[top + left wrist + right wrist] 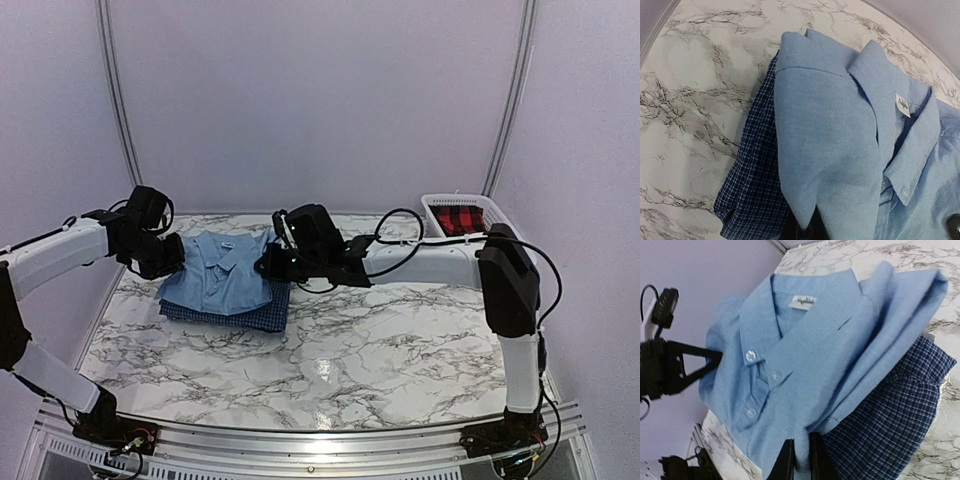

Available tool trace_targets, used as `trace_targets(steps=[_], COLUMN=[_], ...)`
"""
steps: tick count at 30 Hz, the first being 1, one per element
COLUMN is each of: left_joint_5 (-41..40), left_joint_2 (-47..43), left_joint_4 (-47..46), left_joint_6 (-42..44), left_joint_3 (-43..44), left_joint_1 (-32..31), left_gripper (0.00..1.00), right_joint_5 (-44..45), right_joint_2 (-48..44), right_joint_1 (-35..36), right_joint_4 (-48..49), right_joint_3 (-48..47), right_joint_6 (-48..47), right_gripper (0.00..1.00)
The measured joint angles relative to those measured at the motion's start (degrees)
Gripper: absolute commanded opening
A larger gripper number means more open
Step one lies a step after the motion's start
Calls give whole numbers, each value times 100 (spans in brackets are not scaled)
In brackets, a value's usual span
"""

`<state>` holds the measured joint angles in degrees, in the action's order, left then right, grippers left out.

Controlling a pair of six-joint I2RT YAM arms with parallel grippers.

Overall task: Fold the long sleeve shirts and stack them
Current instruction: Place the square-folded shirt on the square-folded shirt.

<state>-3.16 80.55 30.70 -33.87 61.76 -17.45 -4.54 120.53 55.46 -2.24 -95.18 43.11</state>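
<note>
At the left edge of the marble table [400, 340], the left gripper [172, 262] has its fingers closed on the side of the light blue shirt [225, 265]. That shirt lies folded, collar up, on the dark blue checked shirt [262, 317], whose edge shows underneath. On the right side, the right gripper [801, 446] pinches the light blue hem between its fingers. Far right, a white basket [440, 203] holds red plaid cloth [458, 220].

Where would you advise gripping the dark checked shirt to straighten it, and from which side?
I'd pinch the dark checked shirt at its near right corner, coming low from the near side: only that edge strip sticks out from under the light blue shirt; the rest is covered.
</note>
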Motion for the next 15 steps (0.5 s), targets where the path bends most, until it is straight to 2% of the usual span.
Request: trace_targets(steps=[3, 9, 13, 15], left_joint_5=[0, -24, -83, -142], left_joint_2=[92, 201, 208, 205], left_joint_4=[-13, -66, -87, -96], left_joint_6=[2, -20, -46, -39], left_joint_3=[-83, -114, -122, -155], left_joint_1=[50, 98, 140, 181], left_gripper=[4, 23, 34, 36], right_joint_5=[-17, 20, 81, 118], right_joint_2=[0, -13, -42, -96], right_joint_1=[0, 0, 0, 0], right_joint_4=[46, 48, 17, -4], right_joint_3=[315, 715, 769, 807], right_joint_6=[37, 50, 4, -37], right_gripper=[17, 31, 37, 41])
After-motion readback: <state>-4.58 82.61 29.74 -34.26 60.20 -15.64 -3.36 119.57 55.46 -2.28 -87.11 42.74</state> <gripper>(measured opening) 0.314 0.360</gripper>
